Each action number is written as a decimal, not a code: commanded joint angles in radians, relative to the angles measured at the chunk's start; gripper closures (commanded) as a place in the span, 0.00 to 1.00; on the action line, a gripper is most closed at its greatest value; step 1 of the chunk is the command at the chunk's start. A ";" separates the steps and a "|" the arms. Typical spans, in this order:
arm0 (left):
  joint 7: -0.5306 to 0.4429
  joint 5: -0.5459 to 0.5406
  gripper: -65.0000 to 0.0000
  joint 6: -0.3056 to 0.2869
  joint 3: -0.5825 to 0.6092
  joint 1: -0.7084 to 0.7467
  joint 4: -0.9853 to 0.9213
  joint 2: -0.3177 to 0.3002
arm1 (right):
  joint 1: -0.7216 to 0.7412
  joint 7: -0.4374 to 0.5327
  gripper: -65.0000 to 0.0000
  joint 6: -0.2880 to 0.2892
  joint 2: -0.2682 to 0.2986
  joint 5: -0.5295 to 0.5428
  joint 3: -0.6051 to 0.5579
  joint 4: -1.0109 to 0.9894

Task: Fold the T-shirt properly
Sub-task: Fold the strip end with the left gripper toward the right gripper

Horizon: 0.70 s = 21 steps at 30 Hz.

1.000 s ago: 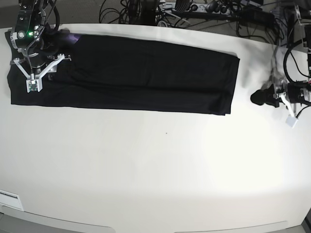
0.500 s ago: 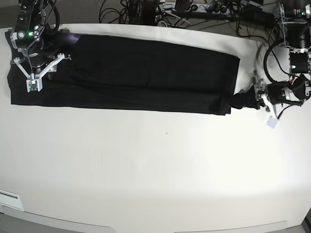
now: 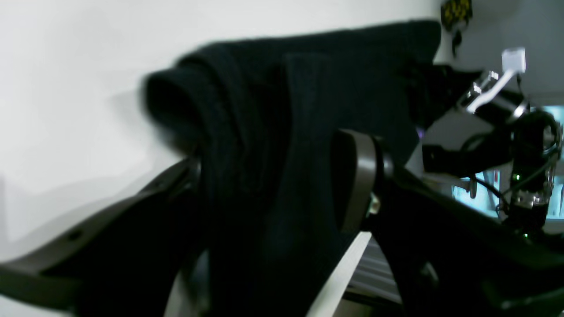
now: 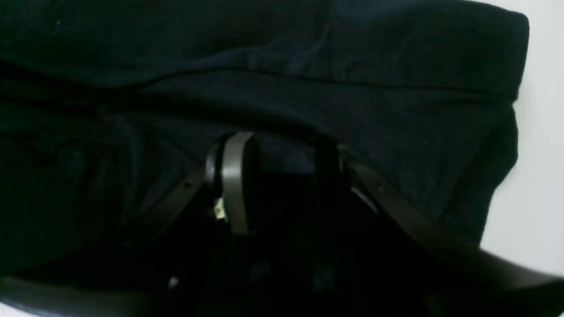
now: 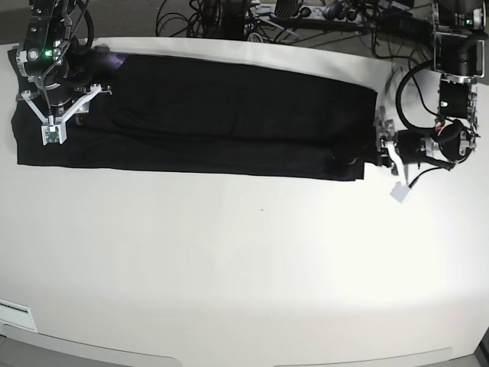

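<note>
T-shirt (image 5: 221,118), in the base view, lies as a long black band along the far side of the white surface (image 5: 252,267), the left claw (image 5: 380,147) at its one end and the right claw (image 5: 67,103) on the other.

Left wrist view: jaws spread, bunched cloth between them, not yet pinched.

Right wrist view: jaws partly apart over the fabric; whether they hold it I cannot tell. Closing on too few layers could undo the fold.

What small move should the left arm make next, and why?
Probably close the left gripper: its fingers stand open around the bunched edge of the T-shirt, so the cloth is not pinched yet and cannot be lifted to fold.
</note>
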 commanded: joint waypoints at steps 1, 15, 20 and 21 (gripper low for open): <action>0.035 0.020 0.42 0.016 0.006 0.002 0.019 -0.011 | 0.002 0.015 0.60 -0.001 0.012 -0.001 0.006 0.020; -0.103 0.169 1.00 0.056 -0.031 -0.016 0.058 -0.011 | 0.003 0.016 0.83 -0.027 0.012 0.000 0.006 0.047; -0.101 0.169 1.00 0.049 -0.123 -0.023 0.057 -0.013 | 0.002 0.016 0.83 -0.016 0.012 0.000 0.006 0.161; -0.101 0.171 1.00 0.049 -0.140 -0.023 0.057 -0.016 | 0.002 0.016 0.83 -0.016 0.012 0.000 0.006 0.185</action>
